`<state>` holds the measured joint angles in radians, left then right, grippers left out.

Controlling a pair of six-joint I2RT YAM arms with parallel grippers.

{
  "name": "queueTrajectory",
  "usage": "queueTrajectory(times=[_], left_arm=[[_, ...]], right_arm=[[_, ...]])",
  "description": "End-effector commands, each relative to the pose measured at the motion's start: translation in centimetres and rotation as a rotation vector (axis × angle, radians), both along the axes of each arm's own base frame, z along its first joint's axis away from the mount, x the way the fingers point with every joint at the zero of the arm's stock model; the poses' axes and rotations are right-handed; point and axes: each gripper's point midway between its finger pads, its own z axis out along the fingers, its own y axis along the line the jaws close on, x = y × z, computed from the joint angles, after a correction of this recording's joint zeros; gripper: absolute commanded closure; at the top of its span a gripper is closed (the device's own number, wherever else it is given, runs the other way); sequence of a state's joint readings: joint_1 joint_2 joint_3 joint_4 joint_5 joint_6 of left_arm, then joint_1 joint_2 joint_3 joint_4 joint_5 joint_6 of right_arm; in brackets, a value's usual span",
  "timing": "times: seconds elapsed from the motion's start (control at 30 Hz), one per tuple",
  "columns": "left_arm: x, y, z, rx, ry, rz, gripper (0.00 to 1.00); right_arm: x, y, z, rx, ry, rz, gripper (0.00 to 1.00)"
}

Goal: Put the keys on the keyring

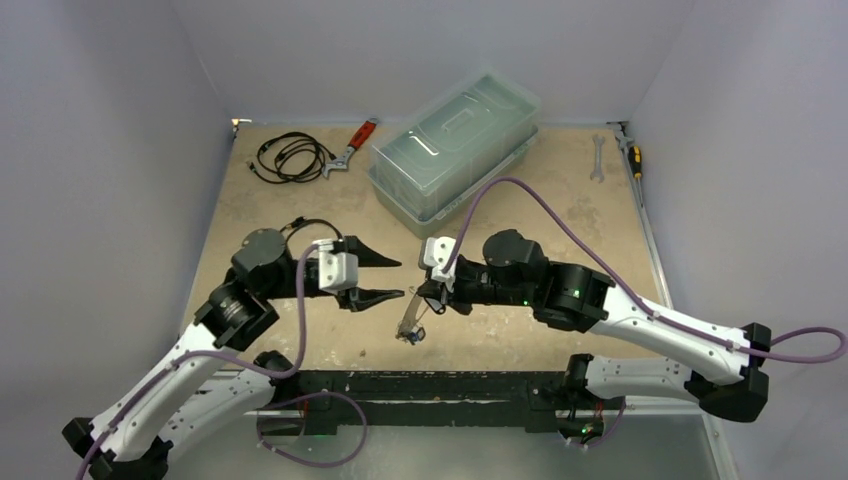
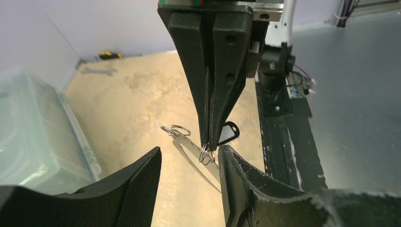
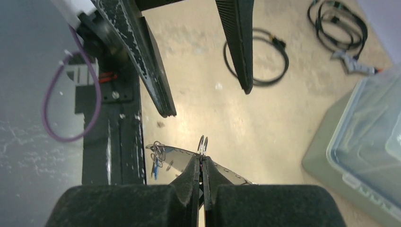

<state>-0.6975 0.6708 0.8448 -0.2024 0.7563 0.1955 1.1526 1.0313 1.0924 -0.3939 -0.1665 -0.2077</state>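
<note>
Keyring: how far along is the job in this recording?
Still under way: a cluster of keys, one blue-tagged, hangs at the far end of the keyring. In hand: the right hand is shut on a small split ring; the left hand is open beside it. Left: whether that ring is on the keyring yet cannot be told.

On the counter (image 1: 560, 330), the box (image 1: 455, 150) sits rear centre, cable coil (image 1: 290, 157) and wrench (image 1: 350, 148) left of it, spanner (image 1: 597, 157) and screwdriver (image 1: 632, 155) right. The keys (image 1: 411, 330) are front centre.
</note>
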Motion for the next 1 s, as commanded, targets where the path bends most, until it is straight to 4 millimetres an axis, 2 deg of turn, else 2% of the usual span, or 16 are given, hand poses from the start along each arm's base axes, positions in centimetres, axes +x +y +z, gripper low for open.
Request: queueTrajectory(times=[0.0, 0.23, 0.43, 0.77, 0.97], left_arm=[[-0.2, -1.3, -2.8, 0.069, 0.052, -0.077, 0.55], [-0.4, -2.8, -5.1, 0.117, 0.103, -0.131, 0.65], [-0.8, -3.8, -7.1, 0.170, 0.134, -0.156, 0.69], [-0.4, -4.2, -7.6, 0.186, 0.135, -0.140, 0.74], [-0.4, -4.2, -7.7, 0.188, 0.134, -0.141, 0.95]], right_arm=[[0.5, -1.8, -0.6, -0.090, 0.011, -0.065, 1.00], [0.1, -1.7, -1.0, -0.085, 0.023, -0.044, 1.00], [-0.2, -1.3, -1.3, -0.093, 0.027, -0.020, 1.00], [-0.3, -1.1, -1.5, -0.102, 0.034, -0.004, 1.00], [-0.5, -1.0, -1.5, -0.102, 0.037, 0.006, 1.00]])
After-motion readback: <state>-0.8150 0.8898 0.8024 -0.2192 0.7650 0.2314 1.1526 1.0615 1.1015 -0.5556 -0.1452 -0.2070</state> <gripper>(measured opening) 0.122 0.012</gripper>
